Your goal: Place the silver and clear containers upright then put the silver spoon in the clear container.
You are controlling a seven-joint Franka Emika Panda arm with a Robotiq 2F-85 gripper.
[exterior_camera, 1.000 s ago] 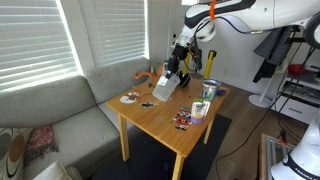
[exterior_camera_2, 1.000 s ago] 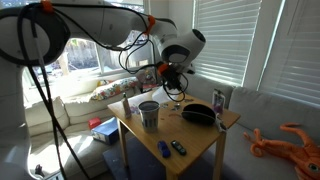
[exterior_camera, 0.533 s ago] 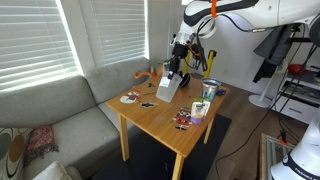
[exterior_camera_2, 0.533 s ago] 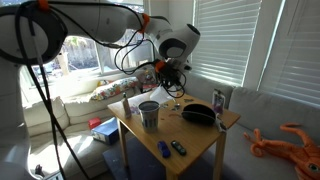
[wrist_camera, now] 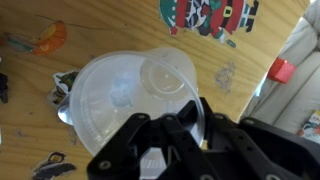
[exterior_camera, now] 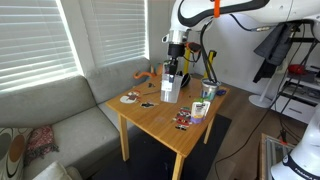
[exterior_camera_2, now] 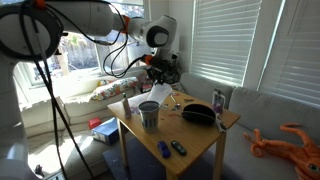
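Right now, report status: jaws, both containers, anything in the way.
Gripper jaws shut on clear container rim; it's roughly upright, empty. Silver container upright on table. Nothing blocking seen.

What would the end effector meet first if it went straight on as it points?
The clear container: the end effector points down at its rim, seemingly gripping it already; the table lies below.
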